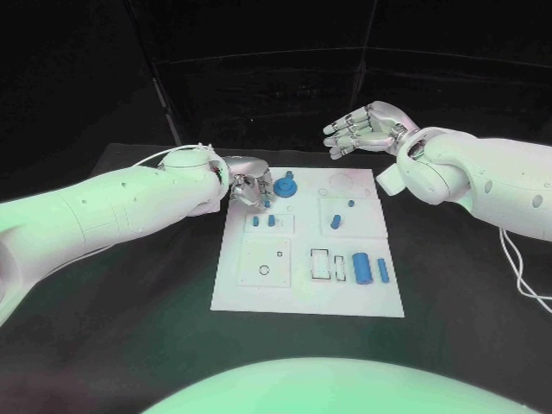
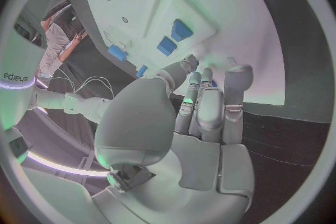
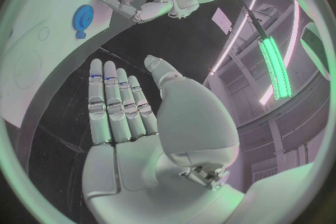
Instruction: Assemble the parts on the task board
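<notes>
A flat white rectangular task board (image 1: 304,285) lies in the middle of the black table (image 1: 475,310), with small blue parts spread over it. Near its far edge sits a round blue disc-shaped part (image 1: 287,186) with a raised centre. In the middle row stand two short blue pegs (image 1: 264,222), side by side, and further right a stubby blue cylinder (image 1: 335,222) with a smaller blue piece (image 1: 351,205) just beyond it. Toward the near right lie a blue thick cylinder (image 1: 362,268) and a long blue pin (image 1: 382,271), next to each other beside two outlined slots.

The left robot hand (image 1: 247,188) hangs over the board's far left corner, fingers curled downward close to the disc (whether the fingertips grip anything cannot be told from any view). In the left wrist view its fingers (image 2: 210,106) point at the board.

The right robot hand (image 1: 366,127) is raised beyond the board's far edge, well apart from it, released, its fingers (image 3: 115,103) straight and slightly spread, grasping nothing.
</notes>
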